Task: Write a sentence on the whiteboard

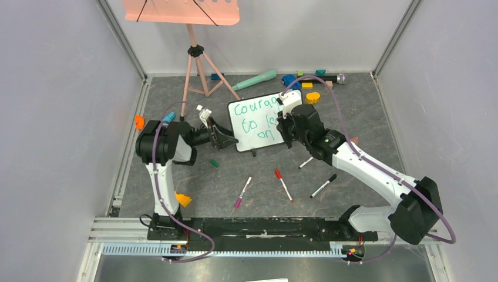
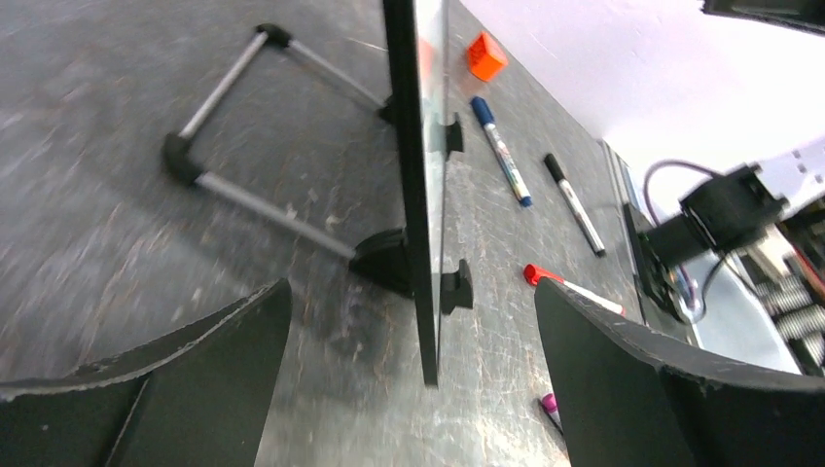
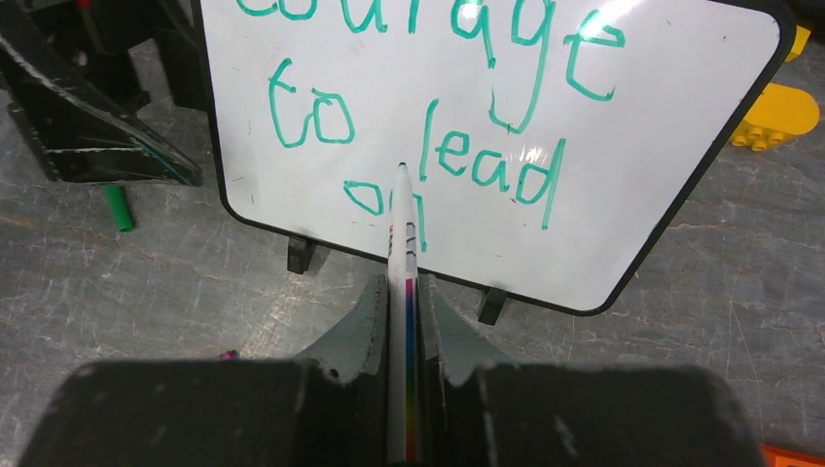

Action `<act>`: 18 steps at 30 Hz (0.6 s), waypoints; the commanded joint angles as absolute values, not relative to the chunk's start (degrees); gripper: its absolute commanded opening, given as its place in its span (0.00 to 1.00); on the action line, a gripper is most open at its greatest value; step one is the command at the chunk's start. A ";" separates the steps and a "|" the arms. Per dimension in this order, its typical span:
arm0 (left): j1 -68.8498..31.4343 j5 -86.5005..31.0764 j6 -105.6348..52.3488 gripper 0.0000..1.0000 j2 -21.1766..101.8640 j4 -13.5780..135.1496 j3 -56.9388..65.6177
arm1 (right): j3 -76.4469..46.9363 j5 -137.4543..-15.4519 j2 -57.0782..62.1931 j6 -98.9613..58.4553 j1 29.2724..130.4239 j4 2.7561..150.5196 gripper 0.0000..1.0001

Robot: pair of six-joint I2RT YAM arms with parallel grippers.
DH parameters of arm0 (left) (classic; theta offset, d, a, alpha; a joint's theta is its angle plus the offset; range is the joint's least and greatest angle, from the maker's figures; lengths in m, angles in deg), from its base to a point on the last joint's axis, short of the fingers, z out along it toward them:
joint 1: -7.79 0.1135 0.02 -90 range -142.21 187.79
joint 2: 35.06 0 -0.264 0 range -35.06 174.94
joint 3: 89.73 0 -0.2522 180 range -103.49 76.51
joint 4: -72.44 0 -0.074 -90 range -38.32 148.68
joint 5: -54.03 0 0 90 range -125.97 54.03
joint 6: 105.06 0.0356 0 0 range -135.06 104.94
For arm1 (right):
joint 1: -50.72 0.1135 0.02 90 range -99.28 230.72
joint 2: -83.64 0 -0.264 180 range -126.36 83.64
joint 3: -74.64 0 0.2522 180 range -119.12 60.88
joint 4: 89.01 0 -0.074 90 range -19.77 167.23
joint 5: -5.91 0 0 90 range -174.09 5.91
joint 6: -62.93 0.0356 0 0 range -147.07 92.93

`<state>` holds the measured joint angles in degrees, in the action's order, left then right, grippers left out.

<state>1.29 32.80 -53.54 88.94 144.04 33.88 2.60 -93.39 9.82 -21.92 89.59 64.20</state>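
Our right claw (image 3: 405, 288) is pressed together on a white marker (image 3: 402, 229), pinching its barrel so the tip points toward 12 o'clock at the whiteboard (image 3: 642, 146). That tip sits at the third line of the sentence (image 3: 434, 136), by the "on"; we cannot tell whether it touches the glossy face. We read teal-green letters in three lines: "courage", "to lead", "on". From above, the whiteboard stands on its two little black feet near the middle of the grey tabletop (image 1: 211, 200), with our right claw at its 3 o'clock edge and our left claw (image 1: 226, 140) at its 9 o'clock edge. Our left claw is spread wide: in its wrist view the board's thin dark edge stands in the gap between the two fingers (image 2: 195, 379), apart from both. At 6 o'clock of the board, a pink marker (image 1: 243, 192), a red marker (image 1: 284, 185) and a black marker (image 1: 323, 185) lie loose on the tabletop, apart from one another, and a small green piece (image 1: 214, 163) lies near 7 o'clock
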 commanded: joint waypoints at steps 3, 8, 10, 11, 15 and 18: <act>4.33 18.83 -44.91 1.00 77.98 147.89 45.50 | 0.38 -94.28 12.63 -24.03 89.17 64.97 0.04; 4.36 14.50 -43.66 1.00 69.62 147.89 52.71 | 1.74 -94.95 14.98 -24.69 89.22 64.35 0.04; 4.43 12.25 -44.76 1.00 65.54 147.89 55.96 | 2.05 -95.32 15.79 -24.62 89.27 64.07 0.04; 4.45 11.65 -45.38 1.00 63.61 147.89 57.54 | 2.19 -95.47 16.13 -24.37 89.33 63.88 0.04; 4.70 5.00 -49.51 1.00 53.97 146.25 62.86 | 1.62 -94.95 16.44 -22.94 89.29 63.76 0.04; 4.70 1.82 -49.39 1.00 44.10 133.57 62.84 | 0.43 -95.04 16.02 -22.38 89.22 63.69 0.04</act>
<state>4.46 9.30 -48.41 54.50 143.10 62.66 2.58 -94.47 15.50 -23.43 89.48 62.93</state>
